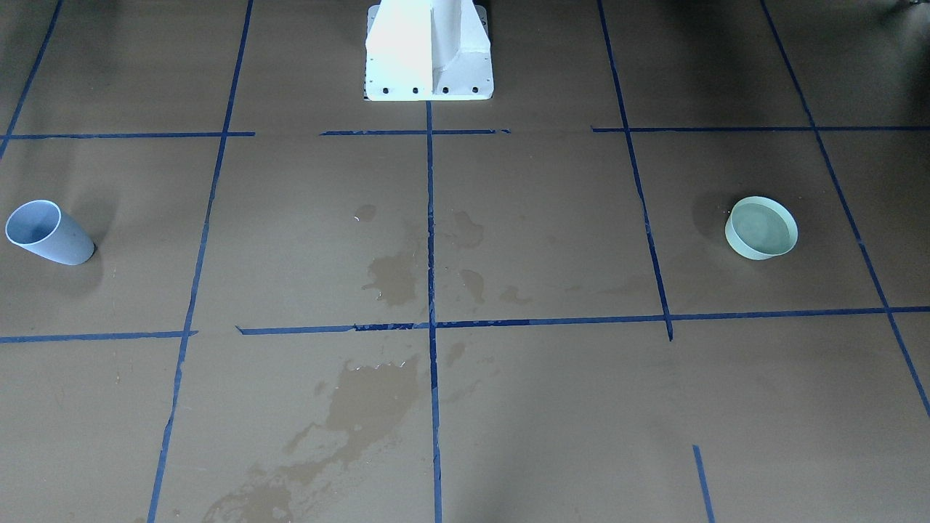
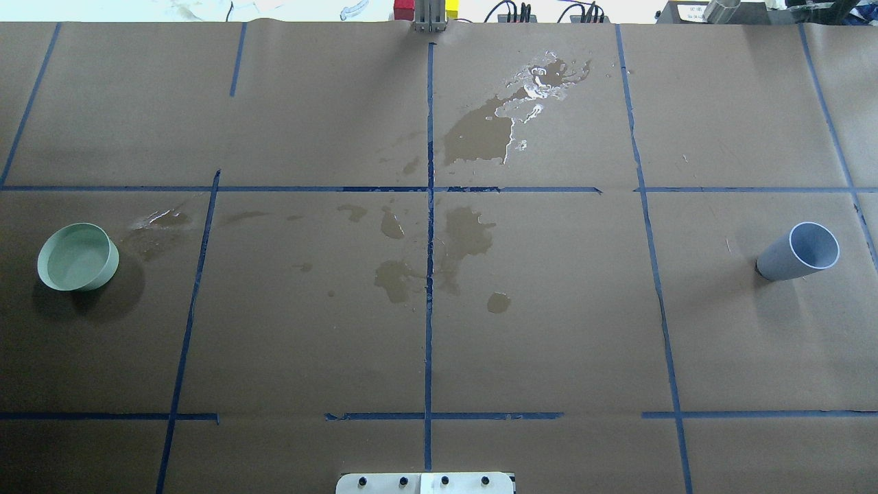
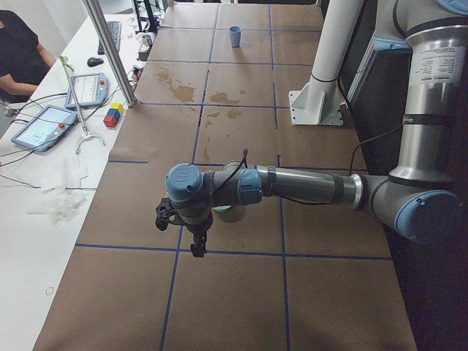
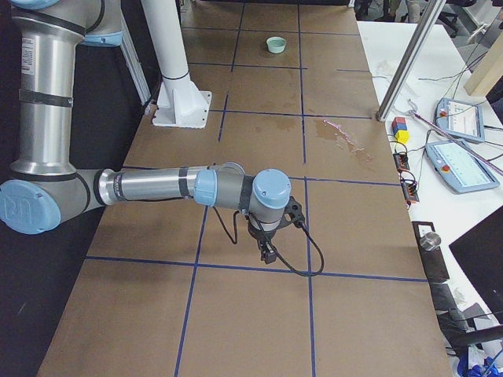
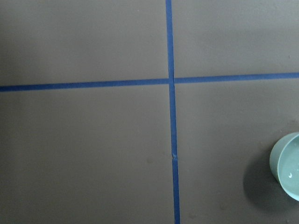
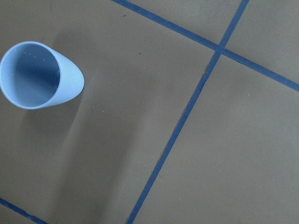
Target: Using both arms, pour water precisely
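Observation:
A mint bowl [image 2: 48,271] stands on the brown table on my left side, with water [image 2: 77,255] in it. It also shows in the front view [image 1: 741,245] and at the left wrist view's right edge [image 5: 286,165]. A pale blue cup [image 2: 799,251] stands empty on my right side [image 6: 39,74]. My left arm [image 3: 307,186] reaches out over the table, and its gripper [image 3: 191,238] hangs near the bowl. My right arm [image 4: 157,186] holds its gripper [image 4: 267,251] above the paper. Both grippers show only in the side views, so I cannot tell whether they are open or shut.
Wet stains [image 2: 473,134] spread over the middle and far part of the brown paper, which blue tape lines [image 2: 429,274] divide into squares. The white pedestal [image 1: 429,54] stands at my base. A side desk with tablets [image 3: 44,124], a metal pole [image 3: 110,51] and a seated person [image 3: 18,51] lies beyond the far edge.

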Robot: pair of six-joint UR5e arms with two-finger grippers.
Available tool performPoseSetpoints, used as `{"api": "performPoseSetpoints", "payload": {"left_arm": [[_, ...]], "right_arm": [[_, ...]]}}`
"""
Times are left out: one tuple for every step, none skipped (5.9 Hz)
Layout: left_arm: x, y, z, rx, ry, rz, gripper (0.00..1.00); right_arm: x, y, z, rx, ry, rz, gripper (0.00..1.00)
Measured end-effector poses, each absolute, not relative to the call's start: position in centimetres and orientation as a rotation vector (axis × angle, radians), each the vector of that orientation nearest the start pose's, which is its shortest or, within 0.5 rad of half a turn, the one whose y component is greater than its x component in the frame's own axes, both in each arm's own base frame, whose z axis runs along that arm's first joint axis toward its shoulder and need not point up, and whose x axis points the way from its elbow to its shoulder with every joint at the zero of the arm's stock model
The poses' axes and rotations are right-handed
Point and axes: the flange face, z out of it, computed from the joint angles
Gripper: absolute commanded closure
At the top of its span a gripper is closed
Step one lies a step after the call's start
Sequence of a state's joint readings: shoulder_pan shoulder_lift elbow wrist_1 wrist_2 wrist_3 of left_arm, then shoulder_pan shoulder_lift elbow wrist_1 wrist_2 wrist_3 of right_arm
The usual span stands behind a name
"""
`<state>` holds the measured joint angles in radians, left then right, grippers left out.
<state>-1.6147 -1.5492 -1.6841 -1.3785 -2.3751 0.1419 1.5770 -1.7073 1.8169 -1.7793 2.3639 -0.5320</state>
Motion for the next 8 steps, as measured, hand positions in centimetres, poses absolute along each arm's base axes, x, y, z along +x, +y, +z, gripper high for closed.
{"api": "performPoseSetpoints", "payload": {"left_arm": [[-8.1, -45.4, 63.6, -0.034, 0.811, 0.047, 0.00], [-7.9, -44.3, 64.2, -0.046, 0.813, 0.044, 0.00], [-7.9, -43.8, 64.6, -0.056, 0.814, 0.041, 0.00], [-7.8, -43.5, 64.8, -0.059, 0.815, 0.040, 0.00], [-7.8, -43.2, 64.4, -0.054, 0.815, 0.042, 0.00], [-7.7, -42.9, 64.4, -0.055, 0.815, 0.042, 0.00], [-7.8, -42.6, 64.4, -0.057, 0.816, 0.040, 0.00], [-7.9, -42.3, 64.4, -0.062, 0.817, 0.035, 0.00]], "right_arm": [[6.5, -42.5, 61.8, 0.114, -0.795, -0.429, 0.00], [6.5, -42.6, 61.5, 0.104, -0.795, -0.391, 0.00], [6.5, -42.6, 61.5, 0.096, -0.793, -0.370, 0.00], [6.5, -42.6, 61.6, 0.088, -0.793, -0.354, 0.00], [6.5, -42.6, 61.5, 0.071, -0.793, -0.312, 0.00], [6.5, -42.9, 61.2, 0.058, -0.792, -0.268, 0.00], [6.6, -43.3, 60.8, 0.056, -0.788, -0.245, 0.00], [6.6, -44.2, 61.1, 0.049, -0.783, -0.226, 0.00]]}}
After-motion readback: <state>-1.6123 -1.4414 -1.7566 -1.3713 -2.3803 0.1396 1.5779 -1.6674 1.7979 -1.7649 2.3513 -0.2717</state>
